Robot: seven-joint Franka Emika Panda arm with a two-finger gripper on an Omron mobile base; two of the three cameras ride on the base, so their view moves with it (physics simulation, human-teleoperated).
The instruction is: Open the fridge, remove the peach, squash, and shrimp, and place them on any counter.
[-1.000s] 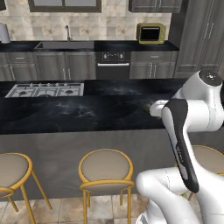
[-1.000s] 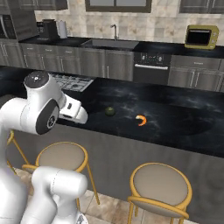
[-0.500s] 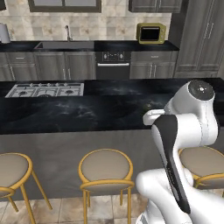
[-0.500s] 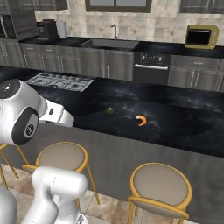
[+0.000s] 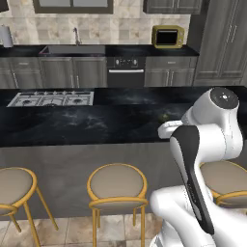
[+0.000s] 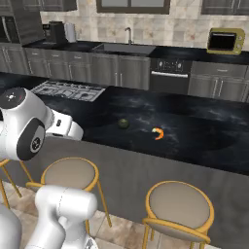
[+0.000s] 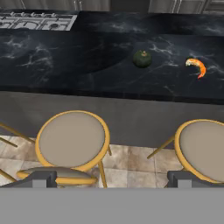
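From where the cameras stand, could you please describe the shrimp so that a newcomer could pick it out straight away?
Find the long black marble-look counter with the round stools tucked along its near side. Two small things lie on its top, apart from each other. The shrimp is the thin, curved orange crescent; its neighbour, the squash, is a dark green ball on the cooktop's side.
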